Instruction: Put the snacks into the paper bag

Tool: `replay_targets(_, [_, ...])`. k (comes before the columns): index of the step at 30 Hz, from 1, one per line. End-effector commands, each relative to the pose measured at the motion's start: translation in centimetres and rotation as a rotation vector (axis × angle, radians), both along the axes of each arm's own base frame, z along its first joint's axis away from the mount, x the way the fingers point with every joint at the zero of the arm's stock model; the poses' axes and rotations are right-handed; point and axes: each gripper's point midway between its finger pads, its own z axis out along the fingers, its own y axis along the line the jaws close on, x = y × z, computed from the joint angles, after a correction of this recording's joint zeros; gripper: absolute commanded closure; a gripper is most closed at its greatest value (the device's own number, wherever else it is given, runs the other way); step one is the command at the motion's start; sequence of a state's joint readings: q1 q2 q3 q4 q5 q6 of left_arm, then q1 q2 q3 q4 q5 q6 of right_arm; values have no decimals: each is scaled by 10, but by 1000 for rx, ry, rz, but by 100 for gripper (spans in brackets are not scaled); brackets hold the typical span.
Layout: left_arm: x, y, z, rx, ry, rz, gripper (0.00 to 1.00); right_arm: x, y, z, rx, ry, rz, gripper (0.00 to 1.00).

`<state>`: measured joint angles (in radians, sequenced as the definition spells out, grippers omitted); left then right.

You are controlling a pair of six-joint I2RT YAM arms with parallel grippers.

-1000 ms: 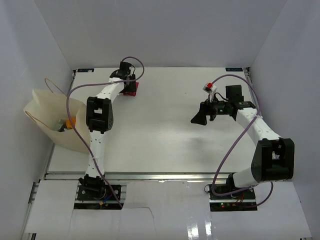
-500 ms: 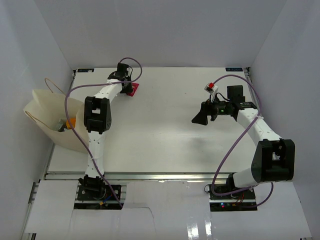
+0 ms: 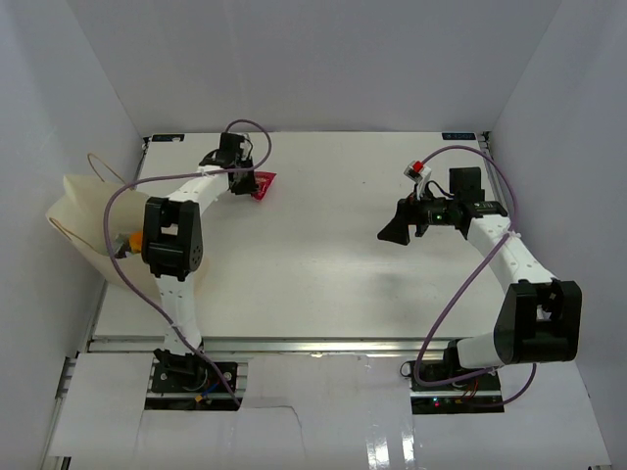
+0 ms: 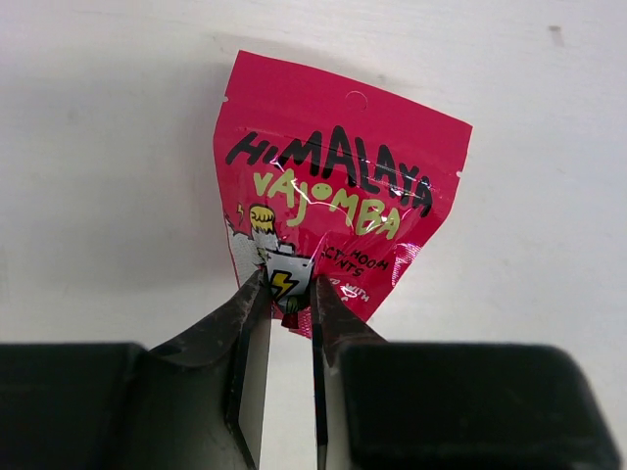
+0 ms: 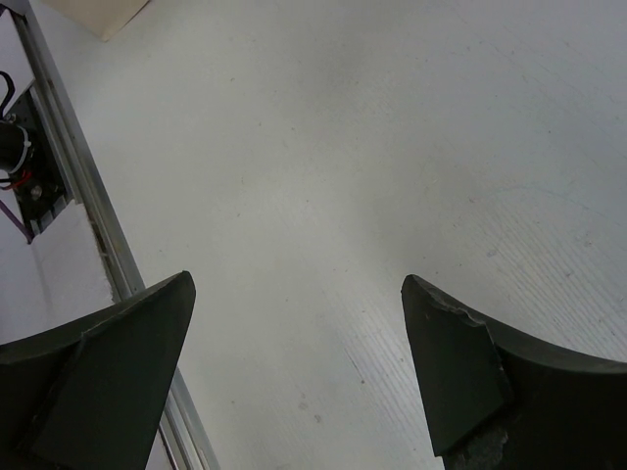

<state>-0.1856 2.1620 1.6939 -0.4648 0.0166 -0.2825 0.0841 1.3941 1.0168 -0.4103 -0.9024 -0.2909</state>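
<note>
White surface [image 3: 313, 264] boxed by plain white walls [image 3: 313, 59] at left, back and right, with an aluminium rail [image 3: 294, 345] along the near edge. Counted left to right: one paper bag [image 3: 88, 225], one orange packet [image 3: 135, 241], one red packet [image 3: 263, 184], plus two arms [image 3: 171, 240], two end effectors and two purple cables [image 3: 245, 124].

Paper bag: cream, standing at the left edge of the surface against the left wall, thin tan loop handles up. Well apart from the left end effector [image 3: 250, 182], off to its left and nearer the arm bases. Orange packet: only a sliver showing at the bag's mouth, beside the left arm's elbow, likewise far from that end effector.

Left end effector [image 4: 289, 294], out near the back wall: fingers [image 4: 245, 343] pressed almost together, pinching the near edge of the red packet [image 4: 338, 186]. Packet jutting straight ahead of the fingertips, flat face toward the wrist camera, with black and yellow-green lettering and a small hang hole at the far edge. Lifted or touching the surface: cannot tell.

Right end effector [image 3: 392, 227], well across the surface to the right: fingers [image 5: 118, 343] spread wide, only bare white surface between them. No packet near it. Rail and a beige corner of the bag [image 5: 98, 15] far off at the upper left of its wrist view.
</note>
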Motion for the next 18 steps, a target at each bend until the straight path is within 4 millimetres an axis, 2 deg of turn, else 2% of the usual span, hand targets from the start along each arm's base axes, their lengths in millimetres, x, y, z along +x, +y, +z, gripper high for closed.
replay_targets(1, [-6,-16,103,-127,-225,-27,99,-6,2,13,31,-29,14,8])
replay_targets(3, [-19,-18,120,-154,-246,-34,100,-6,1,13,32,-31,14,8])
replay_targets(4, [-30,-20,147,-178,-292,-46,100,-7,1,13,34,-31,15,8])
replay_targets(5, [-43,-19,145,-184,-281,-48,100,-8,1,13,35,-31,16,8])
replay_targets(7, [-62,-22,166,-208,-310,-60,100,-8,2,14,36,-32,17,8])
replay_targets(8, [-80,-19,197,-224,-367,-63,100,-8,2,14,36,-32,17,8])
replay_targets(10, [-108,-16,212,-233,-375,-65,100,-8,2,14,37,-33,18,8])
replay_targets(11, [-126,-10,243,-236,-439,-55,100,-8,2,14,38,-32,19,8])
replay_targets(14, [-163,11,277,-197,-476,6,100,-7,2,14,41,-29,20,8])
replay_targets(15, [-181,20,307,-192,-545,22,100,-7,3,13,43,-23,20,8])
replay_targets(16, [-195,29,307,-160,-520,44,100,-6,3,14,45,-24,22,8])
replay_targets(17, [-202,44,316,-115,-539,99,100,-6,3,14,46,-23,24,8])
replay_targets(18, [-215,52,336,-101,-582,119,100,-5,4,14,49,-20,25,8])
